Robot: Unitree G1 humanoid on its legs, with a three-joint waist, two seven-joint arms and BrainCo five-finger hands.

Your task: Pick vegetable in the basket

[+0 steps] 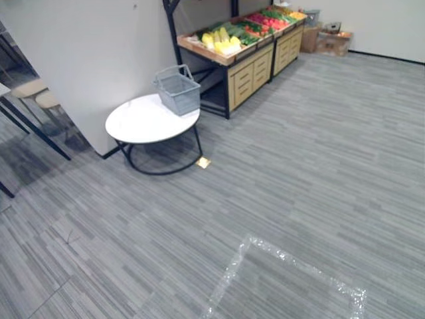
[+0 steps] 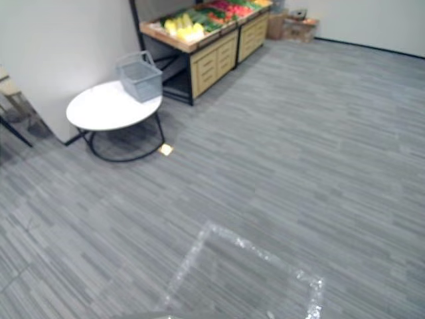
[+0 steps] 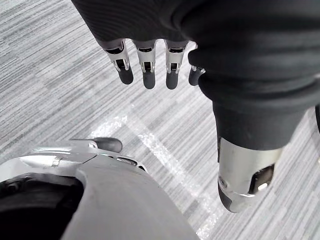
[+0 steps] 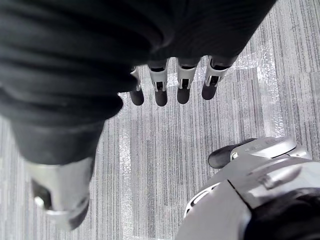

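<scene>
A grey plastic basket (image 1: 178, 90) stands at the back edge of a round white table (image 1: 143, 121) far ahead on the left. Behind it a wooden produce stand (image 1: 240, 66) holds yellow vegetables (image 1: 221, 40), green ones (image 1: 240, 31) and red ones (image 1: 267, 21). My left hand (image 3: 150, 60) hangs over the grey carpet in the left wrist view, fingers straight and relaxed, holding nothing. My right hand (image 4: 172, 80) hangs the same way over the carpet, open and empty.
A white wall corner (image 1: 86, 60) stands left of the table, with stools (image 1: 36, 93) beyond it. Cardboard boxes (image 1: 332, 41) sit past the stand. A square of shiny tape (image 1: 285, 279) marks the carpet close in front. A small yellow tag (image 1: 203, 161) lies by the table.
</scene>
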